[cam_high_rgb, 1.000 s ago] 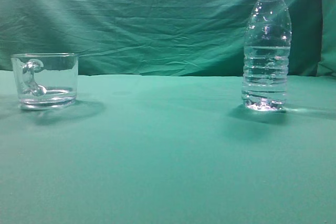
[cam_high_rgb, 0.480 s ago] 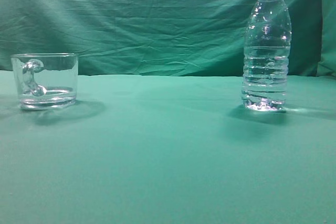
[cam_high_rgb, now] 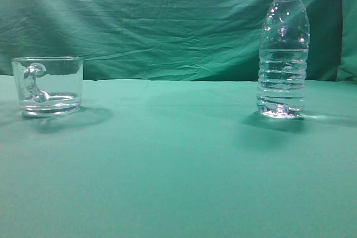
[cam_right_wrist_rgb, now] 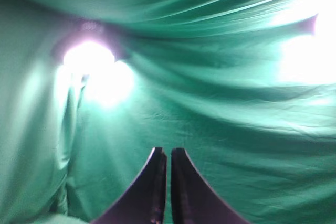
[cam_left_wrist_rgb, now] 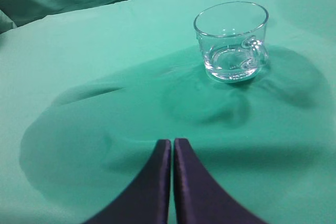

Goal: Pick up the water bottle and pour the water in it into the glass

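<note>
The water bottle (cam_high_rgb: 283,48) stands upright on the green-draped desk (cam_high_rgb: 178,182), well apart from the glass (cam_high_rgb: 48,85), off to that mug's right. It is tall, clear and uncapped, ribbed low down, with water (cam_high_rgb: 282,85) filling roughly its lower half. The left gripper (cam_left_wrist_rgb: 172,145) hangs near the glass, fingers (cam_left_wrist_rgb: 157,182) pressed together; the right gripper (cam_right_wrist_rgb: 168,156) likewise has its fingers (cam_right_wrist_rgb: 181,182) closed, facing only cloth.

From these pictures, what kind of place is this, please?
Probably a staged test setup, not a real kitchen: green cloth covers the table and hangs behind as a backdrop. Only the glass and the water bottle stand on it.
</note>
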